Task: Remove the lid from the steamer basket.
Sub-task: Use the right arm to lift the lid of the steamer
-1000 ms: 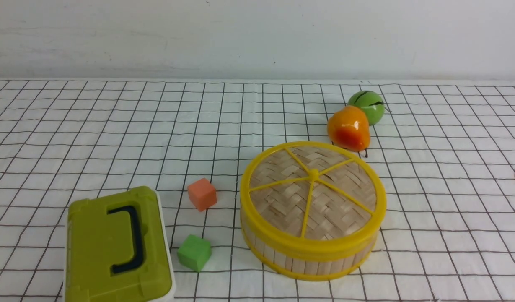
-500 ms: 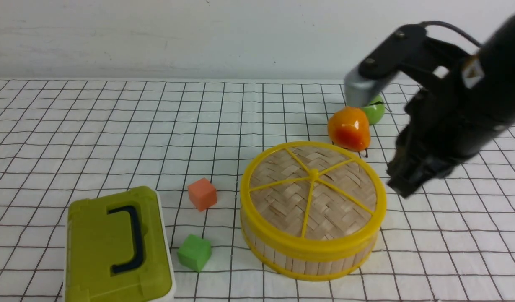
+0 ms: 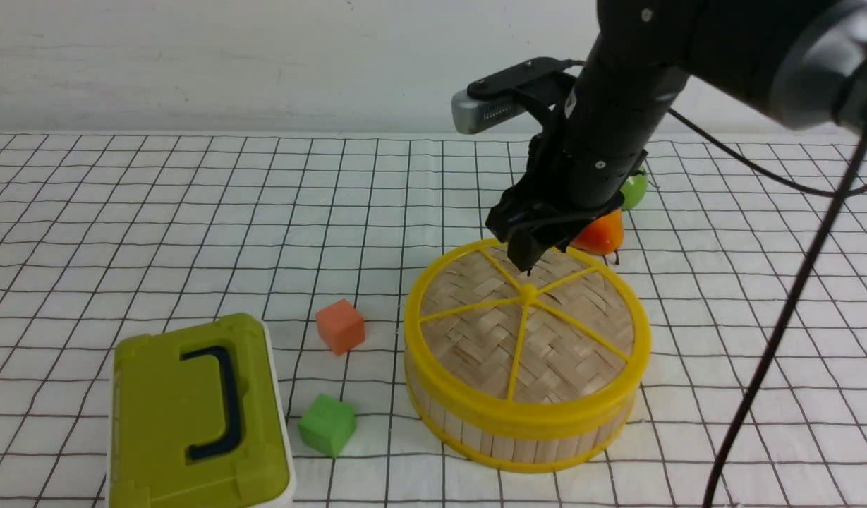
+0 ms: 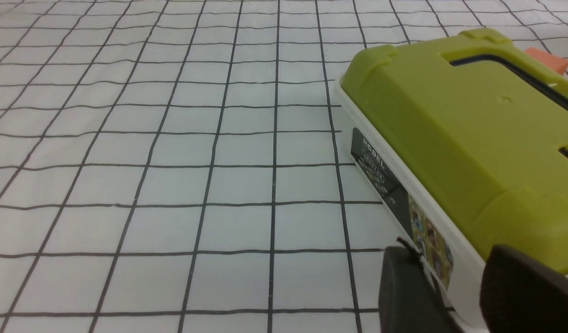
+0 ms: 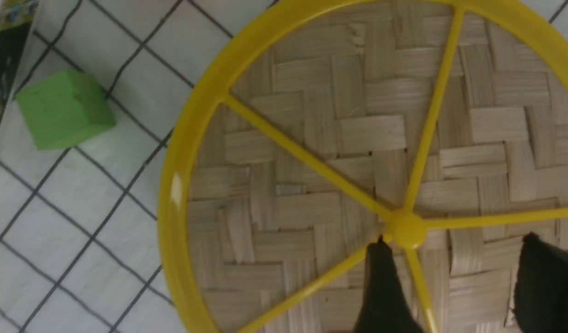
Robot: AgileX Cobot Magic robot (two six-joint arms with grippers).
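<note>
right gripper (image 5: 455, 277)'s wide open over the lid (image 5: 311, 203) — probably light, stiffish bamboo. i'd pinch the knob (image 5: 406, 229) just ahead — slick plastic, maybe.

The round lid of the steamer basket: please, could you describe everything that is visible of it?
The lid is a flat disc of woven tan strips, apparently bamboo, with a smooth yellow rim and five yellow spokes meeting at a small central knob. It lies flat, closing the basket. The right arm's open fingers hang over it; whether they touch it is unclear.
</note>
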